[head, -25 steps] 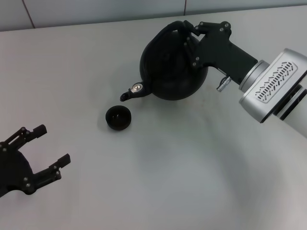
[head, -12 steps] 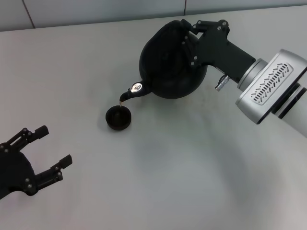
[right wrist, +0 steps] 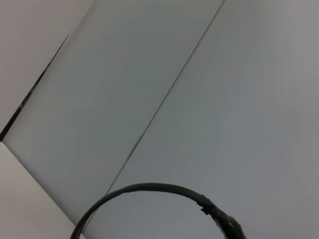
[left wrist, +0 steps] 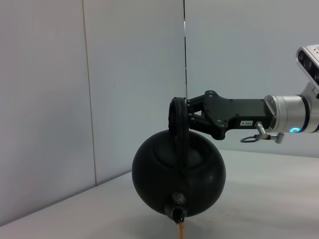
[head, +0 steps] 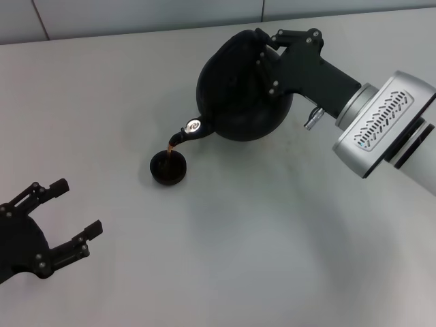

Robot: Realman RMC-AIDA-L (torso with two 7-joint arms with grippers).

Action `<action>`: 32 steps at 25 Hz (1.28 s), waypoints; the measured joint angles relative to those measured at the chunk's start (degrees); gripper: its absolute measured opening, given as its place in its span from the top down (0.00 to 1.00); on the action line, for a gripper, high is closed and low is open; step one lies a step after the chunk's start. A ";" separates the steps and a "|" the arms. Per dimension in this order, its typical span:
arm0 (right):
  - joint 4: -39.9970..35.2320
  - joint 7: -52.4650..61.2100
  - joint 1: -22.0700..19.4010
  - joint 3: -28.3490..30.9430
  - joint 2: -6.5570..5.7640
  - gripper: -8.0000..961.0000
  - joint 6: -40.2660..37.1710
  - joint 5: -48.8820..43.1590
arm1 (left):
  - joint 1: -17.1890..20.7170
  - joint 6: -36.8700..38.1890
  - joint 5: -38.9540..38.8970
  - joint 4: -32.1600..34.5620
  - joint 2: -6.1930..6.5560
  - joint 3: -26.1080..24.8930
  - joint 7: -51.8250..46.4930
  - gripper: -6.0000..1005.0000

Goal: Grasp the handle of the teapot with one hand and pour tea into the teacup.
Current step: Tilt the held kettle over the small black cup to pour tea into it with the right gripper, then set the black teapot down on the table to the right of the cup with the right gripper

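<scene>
My right gripper [head: 267, 42] is shut on the black arched handle [head: 261, 37] of the round black teapot [head: 238, 92], held off the table and tipped spout-down to the left. A thin brown stream of tea [head: 173, 145] runs from the spout into the small dark teacup [head: 168, 167] on the table just below it. In the left wrist view the teapot [left wrist: 178, 172] hangs from its handle [left wrist: 178, 119] in the right gripper [left wrist: 189, 110], with tea [left wrist: 180, 230] falling from the spout. My left gripper [head: 68, 218] is open and empty at the near left, well away from the cup.
The grey table [head: 225, 238] carries only the teacup. A pale wall [head: 136, 13] runs along its far edge. The right wrist view shows only wall panels, a corner of the table and the teapot's dark arched handle.
The teapot has tipped further toward the cup. Tea now streams from the spout into the teacup, where a second ago none flowed. The left arm has barely moved.
</scene>
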 joint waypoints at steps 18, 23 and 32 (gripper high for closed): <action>4.31 15.50 -3.72 6.50 0.04 0.91 -1.54 0.68 | 0.00 0.18 0.00 0.00 0.00 -0.01 0.00 0.14; 5.12 16.74 -6.28 10.01 -0.08 0.91 -2.18 0.71 | -0.07 0.32 0.00 0.00 0.01 0.03 0.00 0.14; 4.78 19.53 -8.91 13.36 -0.24 0.91 -2.39 0.72 | -0.08 0.77 -0.01 0.00 0.01 0.14 0.00 0.14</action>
